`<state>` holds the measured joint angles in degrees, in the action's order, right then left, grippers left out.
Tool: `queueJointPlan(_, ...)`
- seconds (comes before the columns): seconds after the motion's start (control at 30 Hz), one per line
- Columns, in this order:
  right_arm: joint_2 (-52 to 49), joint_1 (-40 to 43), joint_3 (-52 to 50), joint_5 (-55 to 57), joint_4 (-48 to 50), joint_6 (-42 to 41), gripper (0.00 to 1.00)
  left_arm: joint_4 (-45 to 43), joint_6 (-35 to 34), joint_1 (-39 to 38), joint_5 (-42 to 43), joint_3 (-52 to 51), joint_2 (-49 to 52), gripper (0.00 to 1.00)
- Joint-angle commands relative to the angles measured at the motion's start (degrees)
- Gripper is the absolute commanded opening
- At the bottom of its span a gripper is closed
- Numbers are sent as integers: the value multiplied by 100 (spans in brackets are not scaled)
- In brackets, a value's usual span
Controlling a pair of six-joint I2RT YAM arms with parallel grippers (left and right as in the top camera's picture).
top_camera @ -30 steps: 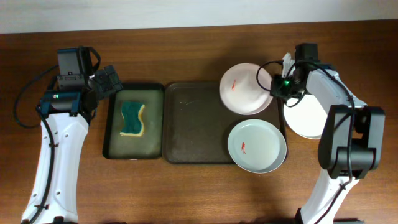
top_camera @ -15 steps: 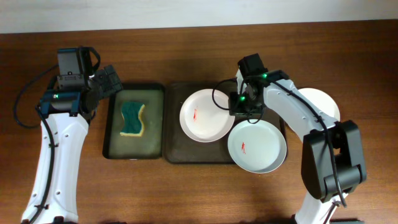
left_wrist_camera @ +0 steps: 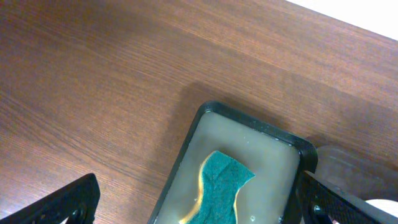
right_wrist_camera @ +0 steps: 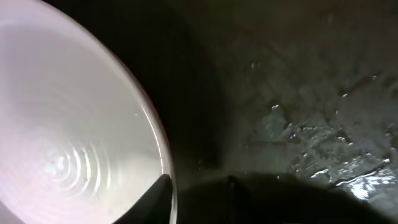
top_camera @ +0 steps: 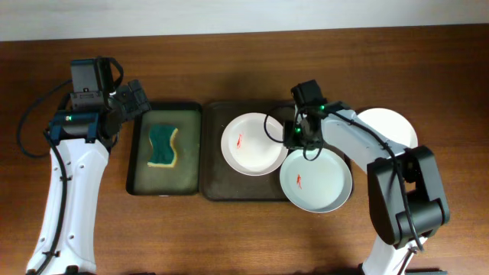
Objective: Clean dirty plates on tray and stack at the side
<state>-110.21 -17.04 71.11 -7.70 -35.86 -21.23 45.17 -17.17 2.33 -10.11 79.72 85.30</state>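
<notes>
The dark brown tray [top_camera: 221, 179] lies at mid-table. A white plate with a red smear [top_camera: 248, 145] rests on it. My right gripper [top_camera: 293, 134] is at this plate's right rim and closing on it. In the right wrist view one finger of the gripper [right_wrist_camera: 186, 186] lies over the edge of the plate [right_wrist_camera: 68, 118], above the wet tray [right_wrist_camera: 298, 93]. A second smeared plate [top_camera: 315, 180] sits over the tray's front right corner. A third white plate [top_camera: 391, 127] lies on the table at the right, partly hidden by the arm. My left gripper [top_camera: 131, 100] is open and empty.
A smaller black tray [top_camera: 137, 164] with water holds a green and yellow sponge [top_camera: 163, 147] left of the brown tray. In the left wrist view the sponge [left_wrist_camera: 221, 183] lies between the open fingers [left_wrist_camera: 199, 208], inside the black tray [left_wrist_camera: 249, 121].
My right gripper has carried the smeared plate from the tray's back right corner leftward and set it down on the tray's middle. The plate on the table at the right is uncovered. The left arm is still.
</notes>
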Motion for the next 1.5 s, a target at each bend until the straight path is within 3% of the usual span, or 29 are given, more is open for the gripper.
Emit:
queueJointPlan(0.0, 13, -39, -57, 20, 170, -74, 27, -7, 4, 9, -24, -2, 24, 99)
queueJointPlan(0.1, 13, -120, -61, 48, 210, -74, 19, -9, 4, 9, -24, -2, 24, 99)
queueJointPlan(0.3, 13, -199, -98, 92, 321, -72, 17, -9, 4, 9, -26, -2, 24, 99)
queueJointPlan(0.4, 13, -208, -173, 90, 398, -72, 7, -9, 4, 9, -24, -2, 24, 99)
queueJointPlan(0.5, 13, -208, -168, 90, 422, -72, 4, -7, 4, 9, -24, -2, 24, 99)
queueJointPlan(1.07, 13, -208, -168, 90, 380, -70, 4, -369, 2, 9, 7, -2, 24, 99)
queueJointPlan(1.17, 13, -208, -168, 90, 396, -70, 4, 87, 7, 9, 835, -2, 42, 99)
queueJointPlan(1.2, 13, -208, -168, 90, 396, -70, 4, 205, 153, 4, 1228, -7, 46, 99)
queueJointPlan(1.23, 13, -208, -168, 87, 400, -70, 4, 367, 756, -87, 1727, -17, 120, 100)
queueJointPlan(1.33, 13, -208, -168, 66, 402, -70, 4, 809, 1132, -369, 1609, -17, 555, 100)
queueJointPlan(1.47, 13, -203, -168, -260, 400, -68, 4, 846, 1147, -485, 1493, -17, 1521, 100)
